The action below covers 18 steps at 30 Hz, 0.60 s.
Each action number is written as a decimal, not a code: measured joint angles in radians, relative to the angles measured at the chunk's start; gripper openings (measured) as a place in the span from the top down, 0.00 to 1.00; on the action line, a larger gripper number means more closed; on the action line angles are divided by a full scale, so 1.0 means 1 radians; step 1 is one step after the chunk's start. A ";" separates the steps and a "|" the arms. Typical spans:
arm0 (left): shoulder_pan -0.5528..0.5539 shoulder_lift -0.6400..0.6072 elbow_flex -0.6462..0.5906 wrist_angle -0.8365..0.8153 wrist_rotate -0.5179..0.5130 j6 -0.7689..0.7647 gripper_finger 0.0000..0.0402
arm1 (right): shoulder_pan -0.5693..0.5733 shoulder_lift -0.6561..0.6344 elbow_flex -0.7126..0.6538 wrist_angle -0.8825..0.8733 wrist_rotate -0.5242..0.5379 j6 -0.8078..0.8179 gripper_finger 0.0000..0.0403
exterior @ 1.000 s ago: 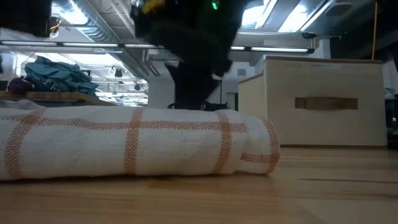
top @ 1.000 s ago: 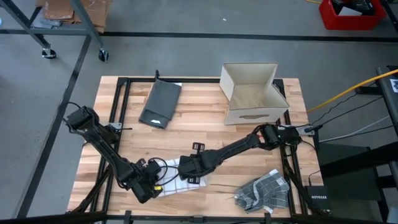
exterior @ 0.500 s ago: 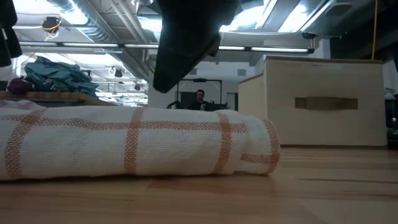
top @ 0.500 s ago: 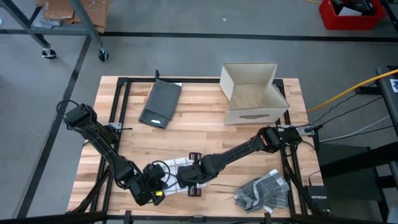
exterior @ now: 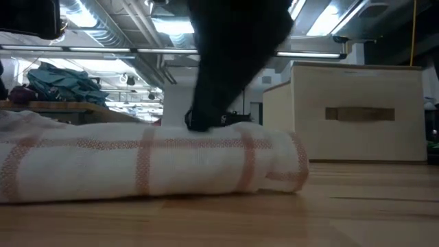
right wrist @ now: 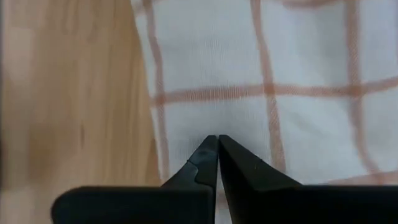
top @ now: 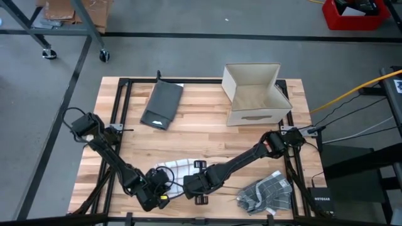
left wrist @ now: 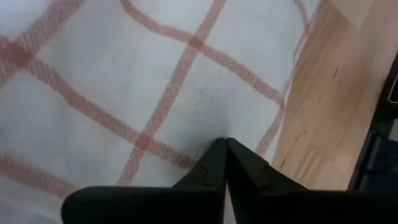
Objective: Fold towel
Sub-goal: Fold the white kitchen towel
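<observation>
A white towel (top: 176,168) with an orange grid lies folded in a thick flat bundle (exterior: 151,161) near the table's front edge, left of centre. My left gripper (top: 158,183) is shut at the towel's near left part; its tips (left wrist: 225,143) are against the cloth (left wrist: 155,74). My right gripper (top: 190,181) is shut at the towel's near right part; its tips (right wrist: 217,138) are on the cloth (right wrist: 280,62) close to an edge. In the low view the right arm comes down onto the bundle's top (exterior: 199,123). My left gripper meets the towel's upper face (left wrist: 205,118) with its shut tips, slanting down from the table's near left. Whether any cloth is caught between the fingers I cannot tell. The towel lies flat on the table. My right gripper sets its shut tips on the towel's top layer (right wrist: 199,118), just inside a side edge, coming steeply from above. Whether cloth is pinched between them I cannot tell. The bundle rests on the table under it (exterior: 195,127).
An open cardboard box (top: 254,94) stands at the far right, also in the low view (exterior: 357,113). A dark grey folded cloth (top: 162,105) lies at the far left of centre. A grey checked cloth (top: 267,193) lies crumpled at the near right corner.
My right gripper has moved across the towel toward the table's near edge, and now stands on the bundle's top. My left gripper has shifted slightly toward the towel and tipped further down. Both stay shut.
</observation>
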<state>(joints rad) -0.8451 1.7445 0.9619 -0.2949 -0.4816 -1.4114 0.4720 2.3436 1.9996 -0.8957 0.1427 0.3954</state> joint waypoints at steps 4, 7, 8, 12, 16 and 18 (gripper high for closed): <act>-0.015 0.004 0.000 -0.002 0.000 -0.006 1.00 | 0.000 0.001 -0.078 0.015 -0.025 0.023 0.95; -0.030 0.004 0.000 -0.004 0.001 -0.006 1.00 | 0.000 -0.004 -0.113 0.025 -0.050 0.052 0.95; -0.034 0.004 0.000 -0.008 0.001 -0.007 1.00 | 0.000 -0.005 -0.117 0.024 -0.056 0.054 0.95; -0.048 0.004 -0.007 -0.019 0.003 -0.050 1.00 | 0.006 -0.005 -0.121 0.026 -0.050 0.053 0.95; -0.052 0.004 -0.008 -0.042 0.005 -0.079 1.00 | 0.006 -0.003 -0.108 0.030 -0.046 0.049 0.95; -0.052 0.005 -0.008 -0.036 0.007 -0.079 1.00 | 0.006 -0.002 -0.101 0.023 -0.038 0.046 0.95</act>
<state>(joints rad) -0.8967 1.7493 0.9539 -0.3312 -0.4749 -1.4902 0.4778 2.3418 1.8987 -0.8730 0.1045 0.4413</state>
